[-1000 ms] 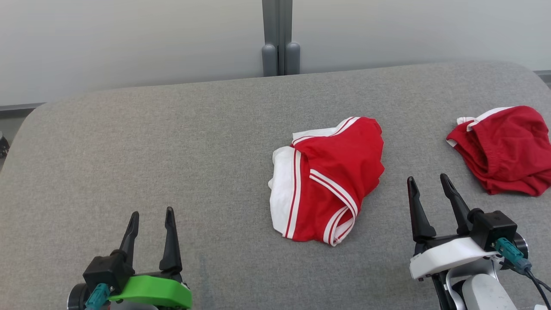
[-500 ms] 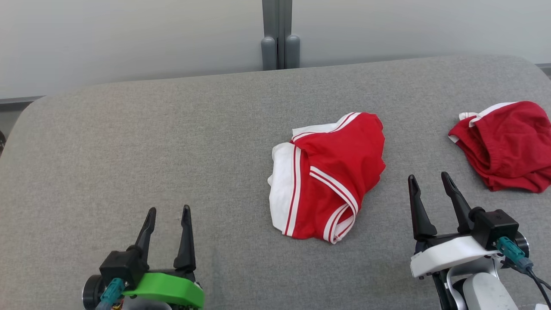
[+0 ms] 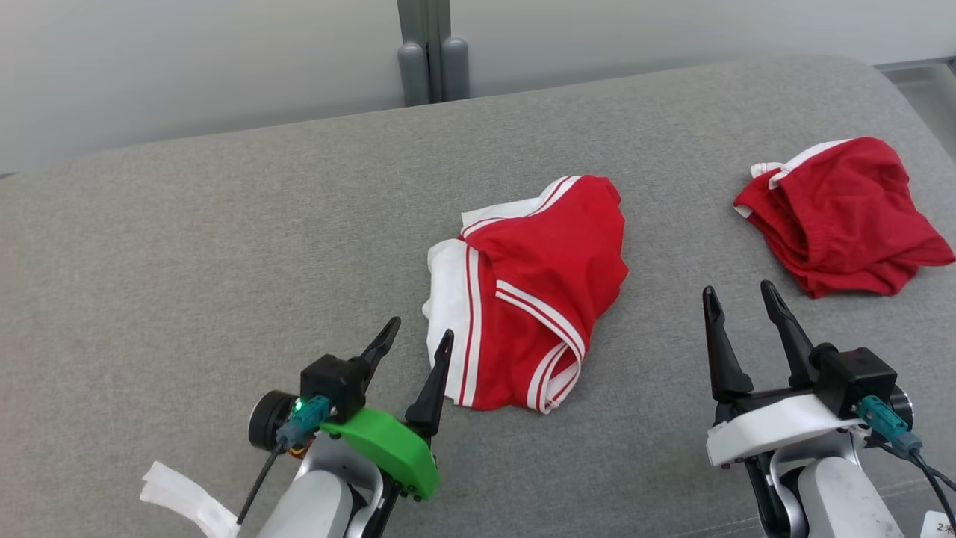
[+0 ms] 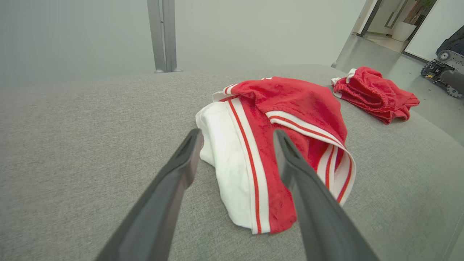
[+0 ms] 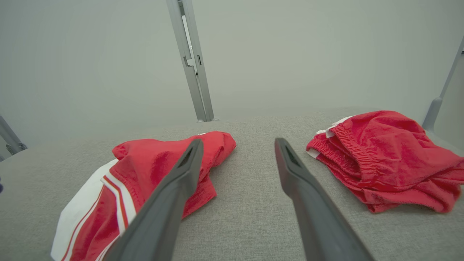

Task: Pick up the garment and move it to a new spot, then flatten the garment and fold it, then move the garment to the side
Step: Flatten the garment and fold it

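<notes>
Grey fabric covers the table (image 3: 187, 246), leaving open room across its left half; the crumpled red-and-white garment (image 3: 523, 291) lies near the middle. The left gripper (image 3: 421, 329), fingers spread, hovers just beside the garment's white edge, while the right gripper (image 3: 737, 289), also spread, stands between it and a second red garment (image 3: 836, 217) near the table's right edge.

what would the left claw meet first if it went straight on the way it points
Probably the white edge of the red and white garment, lying just ahead of the open left claw, though depth is unclear.
</notes>
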Robot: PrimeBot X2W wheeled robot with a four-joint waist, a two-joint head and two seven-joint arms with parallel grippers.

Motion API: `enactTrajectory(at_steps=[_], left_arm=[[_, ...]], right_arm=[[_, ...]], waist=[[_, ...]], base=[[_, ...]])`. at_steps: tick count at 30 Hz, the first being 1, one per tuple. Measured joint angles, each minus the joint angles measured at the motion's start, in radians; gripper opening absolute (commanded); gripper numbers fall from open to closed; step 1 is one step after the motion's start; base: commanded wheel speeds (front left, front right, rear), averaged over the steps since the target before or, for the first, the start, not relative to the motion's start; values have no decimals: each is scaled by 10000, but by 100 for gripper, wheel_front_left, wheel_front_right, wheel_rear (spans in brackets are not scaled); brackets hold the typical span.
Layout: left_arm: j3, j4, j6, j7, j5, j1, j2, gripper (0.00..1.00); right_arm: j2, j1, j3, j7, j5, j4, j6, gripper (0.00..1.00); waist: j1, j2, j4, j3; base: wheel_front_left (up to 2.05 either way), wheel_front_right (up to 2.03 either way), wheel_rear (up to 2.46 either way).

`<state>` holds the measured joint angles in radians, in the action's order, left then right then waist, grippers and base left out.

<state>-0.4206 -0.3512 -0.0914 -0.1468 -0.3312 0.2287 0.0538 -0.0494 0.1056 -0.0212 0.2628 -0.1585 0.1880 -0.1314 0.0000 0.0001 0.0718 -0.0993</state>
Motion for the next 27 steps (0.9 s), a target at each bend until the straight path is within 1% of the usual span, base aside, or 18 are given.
enactTrajectory(at_steps=[7,14,21,27], left_arm=[[-941,-1028,-207,481,-1220,1145,-44,100],[-1448,-2015,-157,443,-2437,1926,-58,100],[-1582,-2784,-100,221,-3375,2512,-58,100],[-1902,-2767,-184,-286,-3896,2999,-56,100]], right_arm=[[-6,86,-138,0,-125,31,0,100],[-8,193,-211,0,-240,44,0,100],[-6,233,-190,0,-305,40,0,100],[-6,284,-180,0,-324,31,0,100]], waist=[[1,0,742,-251],[0,0,1411,-591],[0,0,1804,-931],[0,0,1911,-1056]], base=[[0,0,0],[0,0,0],[0,0,0],[0,0,0]])
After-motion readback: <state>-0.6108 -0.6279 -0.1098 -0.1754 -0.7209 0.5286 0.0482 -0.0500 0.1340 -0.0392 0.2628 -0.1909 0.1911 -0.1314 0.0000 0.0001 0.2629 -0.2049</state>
